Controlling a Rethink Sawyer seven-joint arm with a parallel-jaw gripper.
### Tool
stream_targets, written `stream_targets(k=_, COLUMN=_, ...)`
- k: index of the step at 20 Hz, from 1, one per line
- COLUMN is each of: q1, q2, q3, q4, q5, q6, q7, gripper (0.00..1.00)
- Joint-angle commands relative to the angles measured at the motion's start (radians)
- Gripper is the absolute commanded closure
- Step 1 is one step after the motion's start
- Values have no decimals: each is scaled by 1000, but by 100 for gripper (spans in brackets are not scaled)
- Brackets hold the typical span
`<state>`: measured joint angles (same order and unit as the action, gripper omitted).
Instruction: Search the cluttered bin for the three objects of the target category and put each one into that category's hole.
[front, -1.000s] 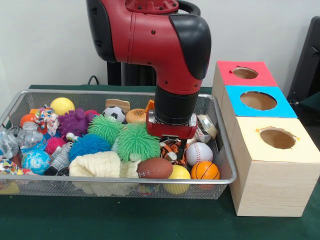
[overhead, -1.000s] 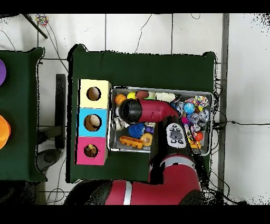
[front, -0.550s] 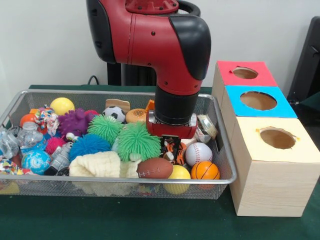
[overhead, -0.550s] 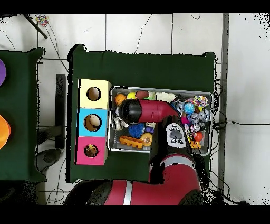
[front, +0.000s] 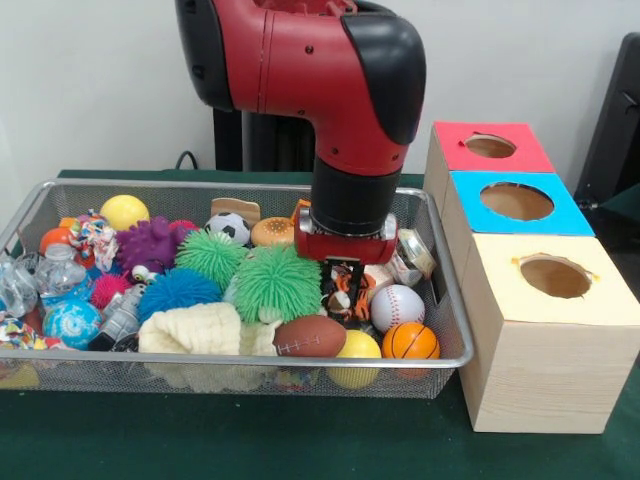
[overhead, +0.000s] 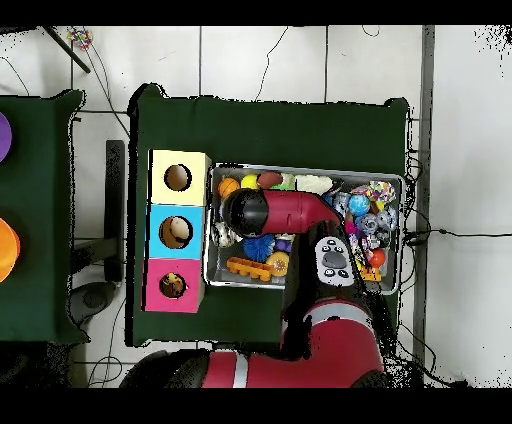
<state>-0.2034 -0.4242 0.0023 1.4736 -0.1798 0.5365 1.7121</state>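
A dark green cloth covers the table (front: 300, 450), with a pale wall seen behind. On it stands a wire mesh bin (front: 440, 300) crowded with toys. Near the bin's right end, a small orange, black and white striped toy (front: 340, 297) is partly hidden; its shape and its long axis cannot be made out. The gripper (front: 345, 290) reaches down to it from the red and black arm (front: 330, 90), and dark fingers are seen at the toy, but whether they are closed on it cannot be told. Just beside the toy lie a baseball (front: 398, 307), a basketball (front: 410, 341) and a brown football (front: 310, 336), the football lying lengthwise left to right. To the right of the bin stand three wooden boxes with round holes, topped yellow (front: 550, 277), blue (front: 518, 202) and red (front: 490, 146). In the overhead view the arm hides the gripper.
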Motion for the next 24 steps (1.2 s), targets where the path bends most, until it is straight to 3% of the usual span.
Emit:
stream_targets(k=1, q1=13, q2=-118, q3=56, q4=141, q5=25, q6=130, q7=67, gripper=100)
stream_targets(k=5, q1=9, q2=-215, q3=77, q4=188, q5=58, q6=182, q7=60, gripper=100)
stream_targets(k=9, q1=30, q2=-321, q3=45, q4=234, q5=47, q6=54, q7=115, gripper=100)
stream_targets(k=13, q1=35, q2=-403, q3=22, q4=259, q5=46, q6=63, q7=118, gripper=100)
stream_targets(k=24, q1=-34, q2=-510, q3=37, q4=374, q5=65, q6=125, q7=53, gripper=100)
